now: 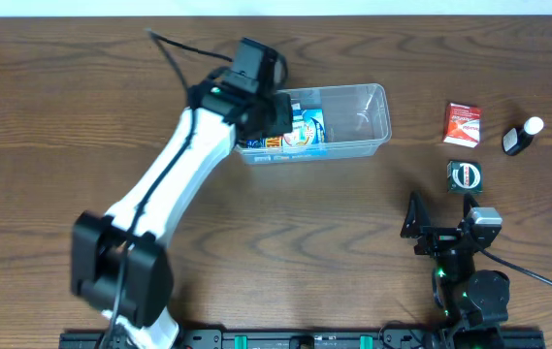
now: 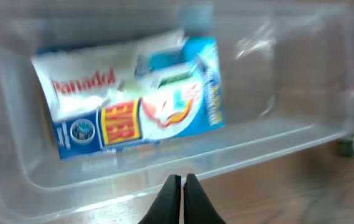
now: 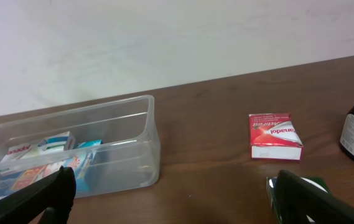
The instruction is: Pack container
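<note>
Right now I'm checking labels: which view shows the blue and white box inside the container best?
The left wrist view: the blue and white box fills the frame inside the container, its print legible despite slight blur. Overhead, the left arm partly covers it. The right wrist view shows it only small, through the clear wall.

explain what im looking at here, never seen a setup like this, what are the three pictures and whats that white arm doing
These are two robot arms at a wooden table. One picture looks down from above; the other two come from cameras on each arm's wrist. The white left arm reaches over the container, a clear plastic tub with medicine boxes already inside. Its left tool is shut and holds nothing. The right tool is open and empty, near the table's front edge. Outside the tub lie a red box, a dark bottle with a white cap and a small dark box.
</note>
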Controlling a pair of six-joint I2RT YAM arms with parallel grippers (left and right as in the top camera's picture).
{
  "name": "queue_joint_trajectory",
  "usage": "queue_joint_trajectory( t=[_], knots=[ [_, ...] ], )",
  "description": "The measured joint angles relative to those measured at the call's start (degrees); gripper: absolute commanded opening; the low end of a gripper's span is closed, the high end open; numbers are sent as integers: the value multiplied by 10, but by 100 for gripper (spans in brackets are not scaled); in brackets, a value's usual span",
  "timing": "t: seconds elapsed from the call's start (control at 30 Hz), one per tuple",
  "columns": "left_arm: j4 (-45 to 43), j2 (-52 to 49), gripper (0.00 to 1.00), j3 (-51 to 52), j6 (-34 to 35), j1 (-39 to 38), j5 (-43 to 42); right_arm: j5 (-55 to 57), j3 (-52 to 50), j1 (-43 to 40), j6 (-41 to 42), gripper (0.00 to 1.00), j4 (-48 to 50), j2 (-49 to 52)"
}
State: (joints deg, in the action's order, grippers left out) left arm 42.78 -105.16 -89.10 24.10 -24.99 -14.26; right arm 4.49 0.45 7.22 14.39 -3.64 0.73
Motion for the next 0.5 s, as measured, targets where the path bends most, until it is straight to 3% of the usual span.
queue_joint_trajectory(
  t=[0.17, 0.5],
  knots=[
    [19, -58, 6, -28, -2, 2, 12, 0, 0, 0, 0, 99, 0, 0],
    [18, -80, 6, -36, -5, 2, 61, 0, 0, 0, 0, 99, 0, 0]
  ],
)
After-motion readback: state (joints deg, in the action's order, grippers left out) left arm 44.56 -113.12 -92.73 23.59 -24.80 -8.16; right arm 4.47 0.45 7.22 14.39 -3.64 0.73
